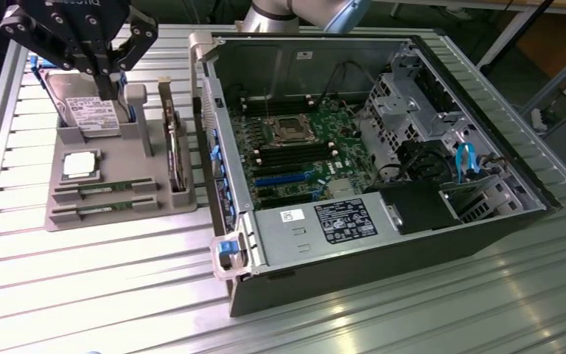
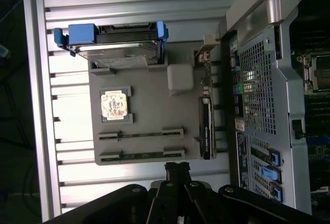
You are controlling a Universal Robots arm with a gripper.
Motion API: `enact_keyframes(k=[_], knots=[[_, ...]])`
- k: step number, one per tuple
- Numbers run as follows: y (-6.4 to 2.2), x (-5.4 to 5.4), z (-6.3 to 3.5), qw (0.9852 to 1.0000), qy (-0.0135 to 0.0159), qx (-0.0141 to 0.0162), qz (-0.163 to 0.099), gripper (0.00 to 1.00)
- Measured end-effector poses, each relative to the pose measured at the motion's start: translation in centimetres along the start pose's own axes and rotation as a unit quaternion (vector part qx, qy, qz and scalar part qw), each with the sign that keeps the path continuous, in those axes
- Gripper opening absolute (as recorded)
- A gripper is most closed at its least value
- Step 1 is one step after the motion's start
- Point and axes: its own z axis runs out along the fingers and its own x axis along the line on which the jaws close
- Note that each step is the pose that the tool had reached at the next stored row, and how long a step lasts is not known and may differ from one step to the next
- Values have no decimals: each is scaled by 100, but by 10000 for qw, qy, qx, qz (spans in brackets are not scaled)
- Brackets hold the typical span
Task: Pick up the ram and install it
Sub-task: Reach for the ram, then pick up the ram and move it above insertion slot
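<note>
Two green ram sticks lie side by side in slots of a grey holder (image 1: 135, 158), one (image 1: 104, 187) farther from the table's front edge than the other (image 1: 104, 209). The wrist view looks down on both, one ram (image 2: 140, 133) and its neighbour (image 2: 142, 156). My gripper (image 1: 108, 90) hangs above the front of the holder, well above the ram. Its fingers are shut together with nothing between them. In the wrist view the gripper (image 2: 177, 168) has its tips just past the nearer stick.
The holder also carries a silver CPU chip (image 1: 79, 165) and an upright expansion card (image 1: 173, 140). To the exterior view's right stands an open computer case (image 1: 460, 221) with the motherboard's memory slots (image 1: 285, 158) exposed. The table is ribbed metal.
</note>
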Motion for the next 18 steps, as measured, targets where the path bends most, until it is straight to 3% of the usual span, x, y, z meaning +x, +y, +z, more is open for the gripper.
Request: enact_keyframes(k=[14, 18], knots=[[-23, -2, 1, 10000, 0, 0, 0, 9], [-23, -2, 2, 9991, 18, -10, -421, 9]])
